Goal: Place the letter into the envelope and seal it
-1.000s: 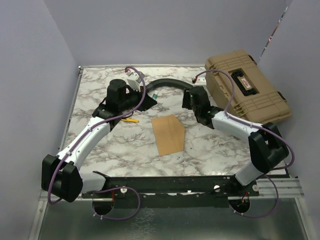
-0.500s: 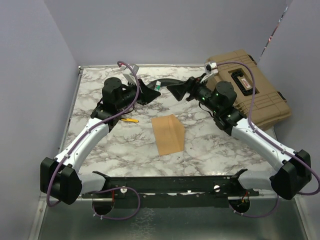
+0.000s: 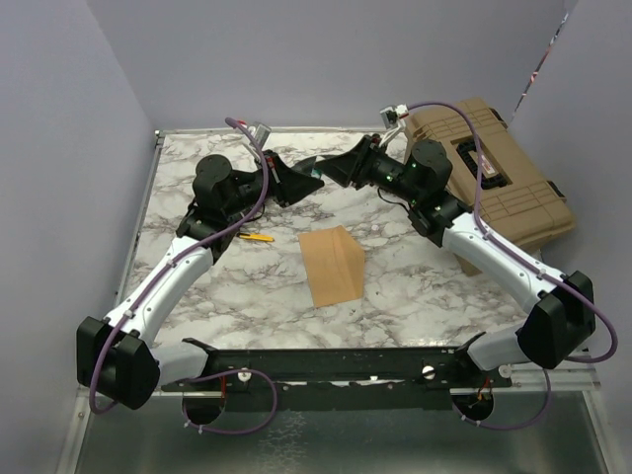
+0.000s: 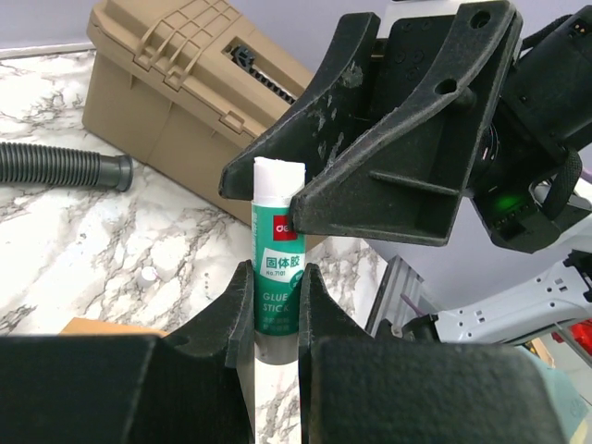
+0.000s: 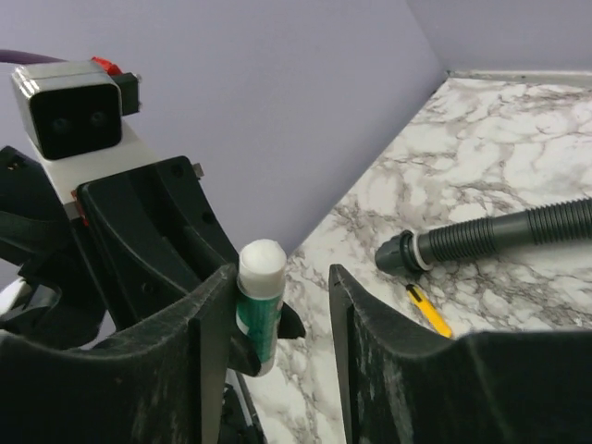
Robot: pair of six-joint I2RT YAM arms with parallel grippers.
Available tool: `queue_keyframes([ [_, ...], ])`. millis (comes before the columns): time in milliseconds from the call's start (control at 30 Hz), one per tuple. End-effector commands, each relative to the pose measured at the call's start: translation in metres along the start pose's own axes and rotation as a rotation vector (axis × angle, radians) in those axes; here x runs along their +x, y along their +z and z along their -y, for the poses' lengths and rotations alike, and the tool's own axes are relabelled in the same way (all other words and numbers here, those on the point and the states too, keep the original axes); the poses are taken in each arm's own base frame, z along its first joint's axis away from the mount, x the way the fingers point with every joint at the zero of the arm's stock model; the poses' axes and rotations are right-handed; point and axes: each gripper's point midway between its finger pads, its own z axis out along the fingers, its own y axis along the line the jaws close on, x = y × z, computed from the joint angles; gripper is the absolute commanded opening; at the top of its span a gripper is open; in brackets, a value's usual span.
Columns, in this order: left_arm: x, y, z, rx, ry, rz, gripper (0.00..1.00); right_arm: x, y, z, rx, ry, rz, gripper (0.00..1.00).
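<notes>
Two arms meet above the far part of the white marbled counter [image 3: 217,296]. The left pincer [image 4: 276,289] is clamped on the body of one green glue stick with a white cap [image 4: 276,259], its cap end pointing towards the right arm. One slim yellow tool [image 3: 259,237] lies on the counter beside the left arm. One kraft-brown paper envelope [image 3: 332,265] lies flat mid-counter, well apart from both pincers. The right pincer [image 5: 279,287] stands apart around the cap, one finger touching it. One black ribbed hose [image 5: 499,233] lies behind, and one tan hard plastic case [image 3: 494,178] sits at the far right.
</notes>
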Motion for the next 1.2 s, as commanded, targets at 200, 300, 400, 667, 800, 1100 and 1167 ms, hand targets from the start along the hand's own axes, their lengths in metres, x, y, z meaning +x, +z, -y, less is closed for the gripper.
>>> queue_keyframes([
  [200,-0.003,-0.009,0.024,0.086,0.04,0.002,0.03,0.003,0.006,-0.022,-0.116,0.017,-0.054,0.12],
  [300,-0.003,-0.009,0.017,0.046,0.055,-0.018,0.24,0.007,0.004,-0.025,-0.147,-0.039,-0.091,0.01],
  [400,0.01,-0.012,-0.001,-0.036,0.085,-0.099,0.37,0.018,0.002,-0.023,-0.194,-0.128,-0.154,0.0],
  [667,0.013,-0.016,-0.009,-0.064,0.104,-0.118,0.42,0.032,-0.002,-0.023,-0.269,-0.146,-0.253,0.0],
  [800,0.017,-0.015,-0.011,-0.061,0.087,-0.129,0.36,0.034,-0.003,-0.026,-0.297,-0.139,-0.264,0.0],
  [1100,0.01,-0.004,0.0,0.035,-0.01,-0.068,0.09,0.036,-0.005,-0.034,-0.337,-0.116,-0.284,0.0],
  [1167,0.008,-0.001,0.0,0.044,-0.027,-0.055,0.0,0.03,-0.004,-0.033,-0.308,-0.103,-0.259,0.2],
])
